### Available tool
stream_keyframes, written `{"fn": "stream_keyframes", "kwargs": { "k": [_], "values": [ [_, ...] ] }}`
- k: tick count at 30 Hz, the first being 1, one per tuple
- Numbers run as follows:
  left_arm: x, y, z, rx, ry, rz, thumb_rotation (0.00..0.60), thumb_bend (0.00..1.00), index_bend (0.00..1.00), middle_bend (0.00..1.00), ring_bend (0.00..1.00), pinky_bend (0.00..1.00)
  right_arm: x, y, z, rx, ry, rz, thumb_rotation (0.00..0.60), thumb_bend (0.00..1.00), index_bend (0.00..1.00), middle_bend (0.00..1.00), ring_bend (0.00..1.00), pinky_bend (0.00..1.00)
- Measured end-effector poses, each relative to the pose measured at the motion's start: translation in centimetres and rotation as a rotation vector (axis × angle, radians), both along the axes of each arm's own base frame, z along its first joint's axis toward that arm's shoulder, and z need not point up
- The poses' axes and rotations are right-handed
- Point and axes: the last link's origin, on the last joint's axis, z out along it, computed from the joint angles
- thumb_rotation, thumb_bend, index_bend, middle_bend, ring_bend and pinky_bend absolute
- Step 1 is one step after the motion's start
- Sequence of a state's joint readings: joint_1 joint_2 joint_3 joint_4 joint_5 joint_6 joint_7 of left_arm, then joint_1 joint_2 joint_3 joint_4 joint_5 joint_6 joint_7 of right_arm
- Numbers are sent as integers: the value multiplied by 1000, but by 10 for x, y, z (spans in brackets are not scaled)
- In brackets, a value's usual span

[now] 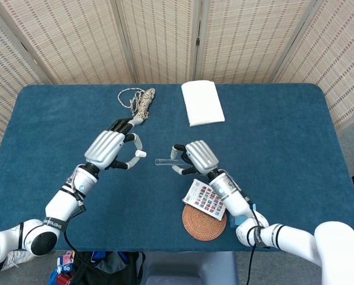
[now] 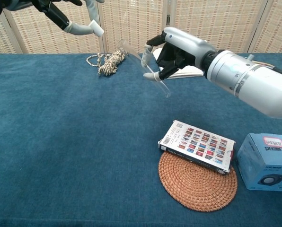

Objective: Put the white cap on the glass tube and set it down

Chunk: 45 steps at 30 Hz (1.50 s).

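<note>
My right hand (image 1: 196,158) (image 2: 171,49) holds a clear glass tube (image 1: 164,161) (image 2: 136,57) in the air above the table's middle, open end pointing left. My left hand (image 1: 110,148) (image 2: 60,12) pinches a small white cap (image 1: 141,154) (image 2: 99,31) between thumb and finger, a short gap left of the tube's end. Cap and tube are close but apart. In the chest view the left hand is partly cut off at the top edge.
On the blue table (image 1: 284,119) lie a coiled rope (image 1: 142,104) and a white notebook (image 1: 202,103) at the back. A picture-covered book (image 1: 205,199) rests on a woven coaster (image 1: 204,225) beside a blue box (image 2: 265,161) at the front right.
</note>
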<state>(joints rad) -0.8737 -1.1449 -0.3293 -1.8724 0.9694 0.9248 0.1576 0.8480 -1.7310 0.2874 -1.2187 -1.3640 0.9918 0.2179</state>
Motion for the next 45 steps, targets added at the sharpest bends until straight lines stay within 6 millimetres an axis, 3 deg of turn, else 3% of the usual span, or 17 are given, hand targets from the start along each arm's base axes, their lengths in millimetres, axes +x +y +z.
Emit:
{"fn": "stream_keyframes", "kwargs": {
  "k": [11,45],
  "values": [
    [11,-5,-11,56,38,-64,600,371,557,52,0,0,6,-7,-7,-1,-31,-22,600,831,862,1000,1000,1000],
    [15,-5,-23,58,50,-76,600,370,556,52,0,0,15,-9,-12,7,-58,-23,600,835,862,1000,1000,1000]
  ]
}}
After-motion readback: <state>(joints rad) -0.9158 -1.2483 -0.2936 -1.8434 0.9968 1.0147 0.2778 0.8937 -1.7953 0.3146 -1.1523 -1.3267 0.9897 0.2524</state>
